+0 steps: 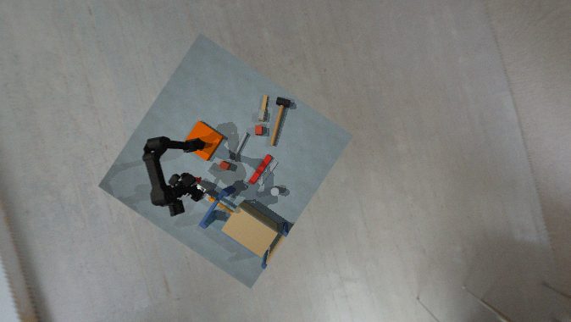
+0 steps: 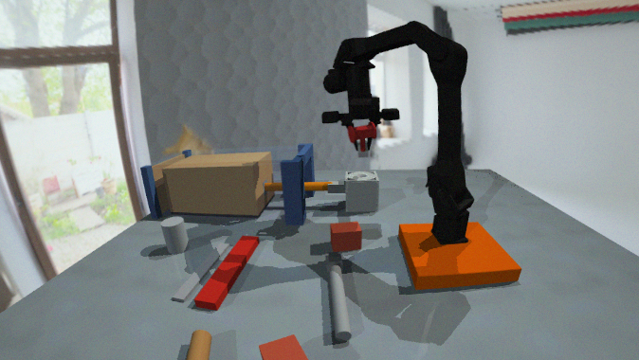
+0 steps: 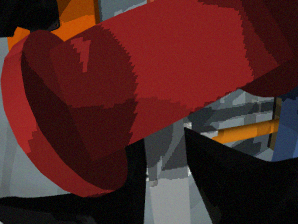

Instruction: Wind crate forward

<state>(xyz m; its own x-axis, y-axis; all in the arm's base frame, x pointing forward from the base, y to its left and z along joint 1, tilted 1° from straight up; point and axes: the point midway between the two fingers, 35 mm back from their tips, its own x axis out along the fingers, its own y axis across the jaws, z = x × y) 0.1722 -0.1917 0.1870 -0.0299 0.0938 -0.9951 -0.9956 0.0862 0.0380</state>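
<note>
My gripper (image 2: pixel 363 146) (image 3: pixel 162 135) is shut on the red winch handle (image 1: pixel 197 180) (image 2: pixel 362 131) (image 3: pixel 185 60), on the grey shank below its red grip. The shank points down, above the winch and apart from it. The grey winch (image 2: pixel 362 194) stands upright with a round hole on top; my gripper partly covers it in the top view. The orange strap (image 1: pixel 220 205) (image 2: pixel 319 186) (image 3: pixel 247 131) runs from it through the blue steel frame (image 1: pixel 210 213) (image 2: pixel 294 194) (image 3: pixel 289 130) to the brown crate (image 1: pixel 250 232) (image 2: pixel 213 189). The crate sits flat, with a gap before the frame.
A red block (image 1: pixel 224 165) (image 2: pixel 346 237) and a grey rod (image 1: pixel 242 144) (image 2: pixel 339 303) lie between the winch and the tools. A red bar (image 1: pixel 260 169) (image 2: pixel 228 272), a grey cylinder (image 1: pixel 274 191) (image 2: pixel 174 235) and a hammer (image 1: pixel 277 124) lie farther off. The orange base (image 1: pixel 204 152) (image 2: pixel 466 270) carries my arm.
</note>
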